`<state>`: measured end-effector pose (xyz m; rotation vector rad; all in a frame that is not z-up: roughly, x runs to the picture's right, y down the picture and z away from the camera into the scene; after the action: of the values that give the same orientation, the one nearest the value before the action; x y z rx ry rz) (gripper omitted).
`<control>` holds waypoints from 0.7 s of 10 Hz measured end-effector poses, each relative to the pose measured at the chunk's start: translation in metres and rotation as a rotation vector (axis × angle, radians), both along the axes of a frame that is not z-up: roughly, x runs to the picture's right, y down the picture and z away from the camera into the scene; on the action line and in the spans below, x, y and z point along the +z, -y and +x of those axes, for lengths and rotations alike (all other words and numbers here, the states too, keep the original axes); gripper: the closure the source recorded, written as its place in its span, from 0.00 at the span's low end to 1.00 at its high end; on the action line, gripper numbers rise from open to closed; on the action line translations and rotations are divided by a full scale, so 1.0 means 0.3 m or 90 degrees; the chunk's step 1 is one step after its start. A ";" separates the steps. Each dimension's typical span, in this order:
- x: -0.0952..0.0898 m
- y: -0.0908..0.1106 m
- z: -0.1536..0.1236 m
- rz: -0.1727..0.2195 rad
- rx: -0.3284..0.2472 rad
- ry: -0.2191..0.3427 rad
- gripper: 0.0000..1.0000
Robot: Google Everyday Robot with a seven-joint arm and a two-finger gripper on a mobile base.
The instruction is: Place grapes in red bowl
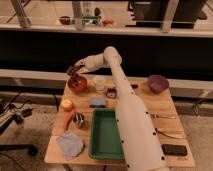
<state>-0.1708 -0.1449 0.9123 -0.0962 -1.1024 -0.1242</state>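
- Wooden table (165, 107) stands before a dark counter.
- Gripper (75, 71) sits over red bowl (77, 84); grapes (75, 76) indistinct, jaw state cannot be told.

Dark grapes (75, 75) hang from the gripper's fingers, over the red bowl.

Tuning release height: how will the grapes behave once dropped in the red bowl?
The grapes look like a lumpy cluster, so probably floppy, settling rather than rolling. The gripper sits over the red bowl, whose small round shape might shift if bumped.
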 end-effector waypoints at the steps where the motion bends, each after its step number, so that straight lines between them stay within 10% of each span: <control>1: 0.000 0.000 0.000 0.000 0.000 0.000 0.58; 4: 0.001 0.000 0.000 0.000 0.000 0.000 0.28; 7: 0.004 -0.004 0.000 -0.001 -0.001 0.000 0.20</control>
<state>-0.1709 -0.1437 0.9134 -0.0980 -1.1018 -0.1242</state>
